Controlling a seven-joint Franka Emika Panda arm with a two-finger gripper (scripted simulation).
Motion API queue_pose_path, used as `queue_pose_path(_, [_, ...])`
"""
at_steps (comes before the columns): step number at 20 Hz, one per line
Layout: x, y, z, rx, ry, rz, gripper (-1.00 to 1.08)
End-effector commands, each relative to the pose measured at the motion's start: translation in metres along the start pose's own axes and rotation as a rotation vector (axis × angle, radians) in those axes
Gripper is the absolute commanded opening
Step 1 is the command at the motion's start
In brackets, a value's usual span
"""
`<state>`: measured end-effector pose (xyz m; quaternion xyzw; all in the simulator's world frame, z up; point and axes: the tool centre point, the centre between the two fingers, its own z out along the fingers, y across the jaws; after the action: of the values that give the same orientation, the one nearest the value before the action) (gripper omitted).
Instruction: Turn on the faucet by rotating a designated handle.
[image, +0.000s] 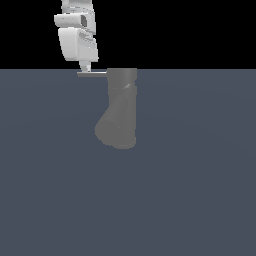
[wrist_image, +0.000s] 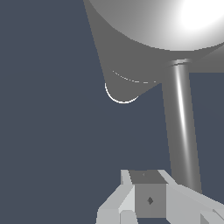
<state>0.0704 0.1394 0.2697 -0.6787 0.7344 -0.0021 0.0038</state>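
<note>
- Near the middle of the dark blue-grey floor (image: 190, 190) stands the dull grey, chunky cylindrical faucet (image: 120, 112), its wider rounded end nearest.
- From its top, the thin straight grey rod handle (image: 92, 73) juts toward the exterior view's left.
- Directly over that rod's tip hangs the white blocky gripper (image: 86, 68), touching it; whether its jaws are wide or narrow cannot be told.

I see simulator render, no real room: flat slate-blue floor (image: 200, 200), black void across frame top, untextured grey faucet (image: 120, 112).
</note>
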Motion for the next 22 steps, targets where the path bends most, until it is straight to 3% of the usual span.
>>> queue_pose_path(1, [0.002, 0.01, 0.0, -0.009, 0.003, 0.001, -1.0])
queue_pose_path(22, [0.005, 0.064, -0.001, -0.008, 0.003, 0.002, -1.0])
